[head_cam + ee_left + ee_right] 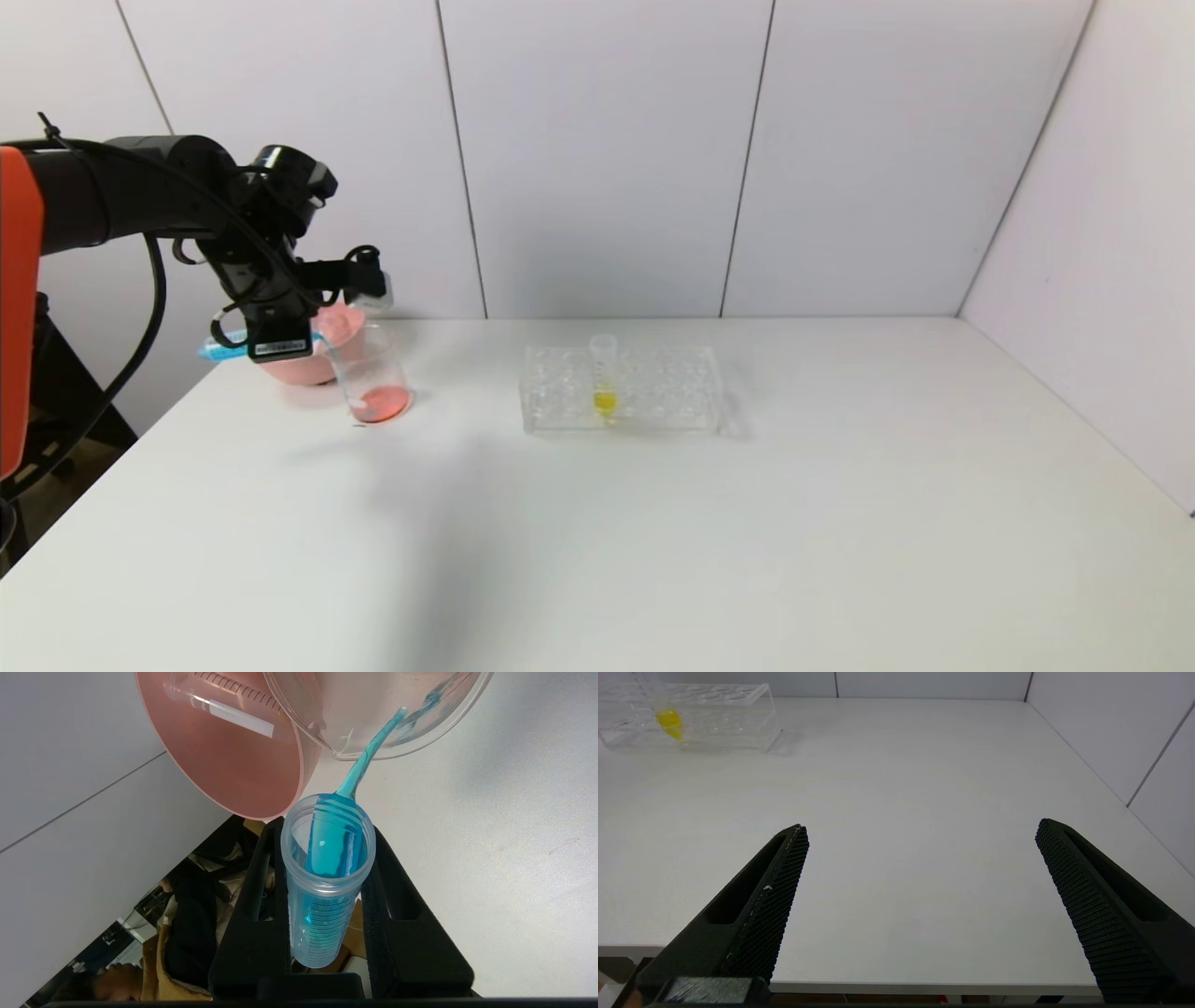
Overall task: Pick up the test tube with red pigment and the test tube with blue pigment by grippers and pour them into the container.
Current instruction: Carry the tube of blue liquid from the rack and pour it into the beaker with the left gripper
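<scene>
Overhead, left hand tips blue tube, pouring into beaker.

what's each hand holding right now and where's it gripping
The left hand holds the blue test tube by its body, just below the open mouth. The right hand is open and empty.

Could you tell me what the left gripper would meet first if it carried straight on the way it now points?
Most likely the beaker: the left gripper, shut on the blue tube, points at its rim while blue liquid pours in. The pink bowl sits just beside that line.
</scene>
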`<action>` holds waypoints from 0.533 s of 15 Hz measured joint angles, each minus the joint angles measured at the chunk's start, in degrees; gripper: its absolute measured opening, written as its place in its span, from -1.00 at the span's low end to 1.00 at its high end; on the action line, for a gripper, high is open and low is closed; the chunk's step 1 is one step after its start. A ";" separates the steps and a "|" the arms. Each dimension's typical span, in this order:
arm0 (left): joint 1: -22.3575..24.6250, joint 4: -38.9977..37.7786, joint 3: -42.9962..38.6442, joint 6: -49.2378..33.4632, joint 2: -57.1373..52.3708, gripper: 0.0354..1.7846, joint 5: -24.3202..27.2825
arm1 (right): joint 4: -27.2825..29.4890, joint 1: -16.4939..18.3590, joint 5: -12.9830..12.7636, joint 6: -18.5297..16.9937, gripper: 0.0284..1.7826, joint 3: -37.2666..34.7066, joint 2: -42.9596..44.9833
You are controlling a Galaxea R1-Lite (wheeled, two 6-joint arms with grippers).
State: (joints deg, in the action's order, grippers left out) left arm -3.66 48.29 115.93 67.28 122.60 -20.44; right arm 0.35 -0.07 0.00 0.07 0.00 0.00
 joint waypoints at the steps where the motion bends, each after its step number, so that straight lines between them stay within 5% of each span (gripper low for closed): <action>1: -0.04 -0.11 0.00 0.00 0.06 -0.53 -0.15 | 0.00 0.02 0.00 0.00 0.99 0.00 0.00; 8: -0.69 -0.91 0.00 0.02 0.55 -0.53 -2.45 | 0.00 0.02 0.00 0.00 0.99 0.00 0.00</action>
State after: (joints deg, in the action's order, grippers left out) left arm -4.35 47.37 115.93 67.30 123.15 -22.89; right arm 0.35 -0.05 0.00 0.07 0.00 0.00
